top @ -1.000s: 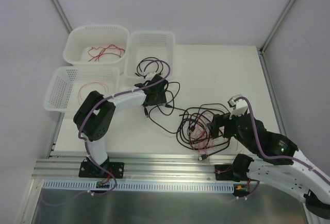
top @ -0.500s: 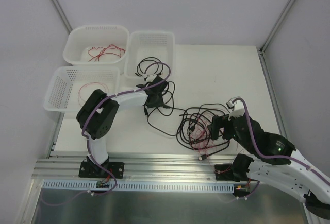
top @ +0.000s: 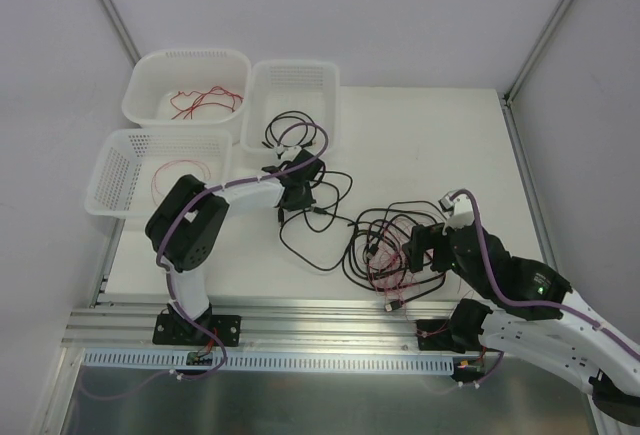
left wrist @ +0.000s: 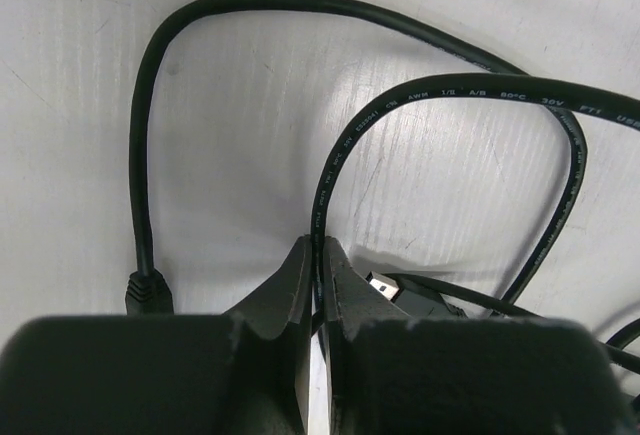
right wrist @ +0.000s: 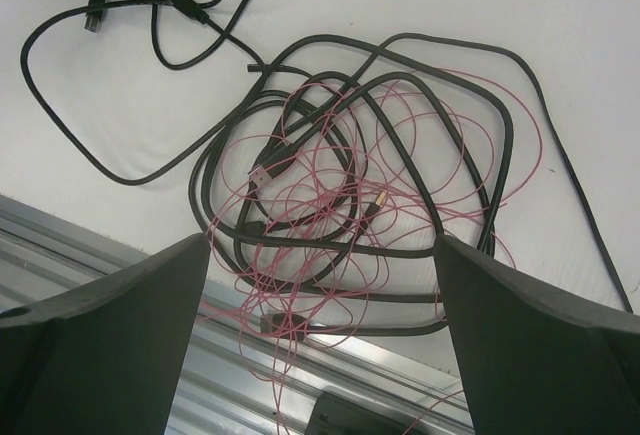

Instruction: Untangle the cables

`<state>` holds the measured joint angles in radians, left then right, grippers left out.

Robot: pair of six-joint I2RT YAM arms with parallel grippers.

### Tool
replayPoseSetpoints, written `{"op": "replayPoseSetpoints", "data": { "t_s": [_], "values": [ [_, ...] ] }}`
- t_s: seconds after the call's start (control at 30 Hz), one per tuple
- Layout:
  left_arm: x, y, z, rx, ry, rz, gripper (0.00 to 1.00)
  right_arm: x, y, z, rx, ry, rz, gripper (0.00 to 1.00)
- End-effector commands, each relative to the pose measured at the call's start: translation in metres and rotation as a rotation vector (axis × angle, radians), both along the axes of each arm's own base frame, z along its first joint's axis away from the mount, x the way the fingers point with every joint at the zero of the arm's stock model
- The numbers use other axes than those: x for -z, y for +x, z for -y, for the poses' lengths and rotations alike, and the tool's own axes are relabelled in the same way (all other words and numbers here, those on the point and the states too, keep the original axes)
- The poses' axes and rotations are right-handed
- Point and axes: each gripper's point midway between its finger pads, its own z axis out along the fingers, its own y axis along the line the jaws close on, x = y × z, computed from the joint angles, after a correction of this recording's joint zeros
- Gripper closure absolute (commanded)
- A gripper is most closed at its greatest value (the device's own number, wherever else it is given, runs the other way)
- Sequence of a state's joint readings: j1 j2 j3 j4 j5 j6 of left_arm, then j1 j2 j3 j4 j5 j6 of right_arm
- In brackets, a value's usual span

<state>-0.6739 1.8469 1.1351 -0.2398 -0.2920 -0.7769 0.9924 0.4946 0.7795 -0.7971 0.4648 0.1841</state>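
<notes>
Top external view shows three white baskets clustered at the desk's (top: pixel 440 135) far-left corner. The near-left basket (top: pixel 112 170) holds a single red loop (top: pixel 185 170). The far-left basket (top: pixel 190 53) holds loose red wires (top: pixel 205 103). The middle basket (top: pixel 292 63), just to their right, holds a coiled black lead (top: pixel 295 133). The left gripper (top: pixel 300 193) sits low over the desk just in front of the middle basket. In the left wrist view its jaws are pressed together (left wrist: pixel 318 255), pinching a black cable (left wrist: pixel 420 90) with white printing that arcs away across the desk. A metal plug end (left wrist: pixel 385 285) lies just beside the right finger, and a second plug (left wrist: pixel 145 290) lies to the left. That cable trails in open loops toward the right. Near the desk's front edge, right of centre, lies the tangle (top: pixel 385 250), thick black cables looped through thin red wires. The right gripper (top: pixel 420 245) hangs over the tangle's right side. In the right wrist view its fingers stand wide apart (right wrist: pixel 320 255) with nothing between them, the knot spread on the desk beneath.
</notes>
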Motion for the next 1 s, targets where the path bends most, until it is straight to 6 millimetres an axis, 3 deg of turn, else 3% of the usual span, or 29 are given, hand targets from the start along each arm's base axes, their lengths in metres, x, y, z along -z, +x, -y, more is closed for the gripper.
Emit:
{"op": "replayPoseSetpoints", "data": {
  "t_s": [0.0, 0.07, 0.2, 0.37, 0.57, 0.6, 0.77, 0.83, 0.87, 0.9, 0.97],
  "values": [
    [-0.012, -0.014, 0.000, 0.012, -0.033, -0.024, 1.00, 0.001, 0.000, 0.005, 0.034, 0.006, -0.004, 0.01],
    [-0.025, -0.014, 0.004, 0.021, -0.070, -0.010, 1.00, -0.001, 0.000, 0.006, 0.034, 0.010, -0.001, 0.00],
    [-0.069, -0.009, 0.009, 0.033, -0.173, 0.036, 1.00, -0.005, -0.001, 0.011, 0.048, 0.017, 0.009, 0.00],
    [-0.114, -0.008, 0.002, 0.054, -0.235, 0.025, 1.00, -0.008, -0.003, 0.017, 0.061, 0.031, 0.017, 0.00],
    [-0.185, 0.003, 0.009, 0.111, -0.336, 0.065, 1.00, -0.008, -0.006, 0.023, 0.075, 0.039, 0.018, 0.01],
    [-0.204, 0.004, 0.010, 0.122, -0.353, 0.074, 1.00, -0.008, -0.006, 0.024, 0.077, 0.037, 0.017, 0.01],
    [-0.261, 0.022, -0.001, 0.094, -0.391, 0.149, 1.00, -0.011, -0.009, 0.032, 0.091, 0.034, 0.019, 0.01],
    [-0.302, 0.030, -0.001, 0.097, -0.450, 0.219, 1.00, -0.012, -0.009, 0.035, 0.102, 0.032, 0.025, 0.00],
    [-0.301, 0.031, -0.004, 0.090, -0.444, 0.219, 1.00, -0.012, -0.009, 0.036, 0.099, 0.030, 0.026, 0.00],
    [-0.319, 0.034, -0.005, 0.088, -0.458, 0.259, 1.00, -0.014, -0.010, 0.037, 0.101, 0.031, 0.026, 0.00],
    [-0.329, 0.043, -0.011, 0.068, -0.471, 0.273, 1.00, -0.015, -0.009, 0.038, 0.104, 0.029, 0.029, 0.00]
  ]
}}
